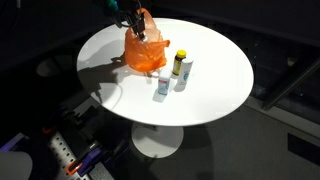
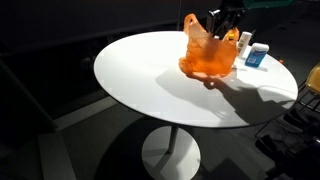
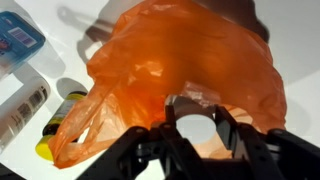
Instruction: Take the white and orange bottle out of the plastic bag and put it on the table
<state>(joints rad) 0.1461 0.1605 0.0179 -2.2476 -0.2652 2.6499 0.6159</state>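
Bag (image 3: 190, 60) hides the bottle's axis; my claw (image 3: 196, 110) flanks something round and white, whether pinching I cannot tell.

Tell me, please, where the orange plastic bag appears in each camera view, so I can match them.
Exterior view: the orange plastic bag sits upper centre, on the table's far side.
Exterior view: the bag sits right of centre.
Wrist view: it fills most of the frame.
Shared landmark: the yellow-capped bottle beside the bag.
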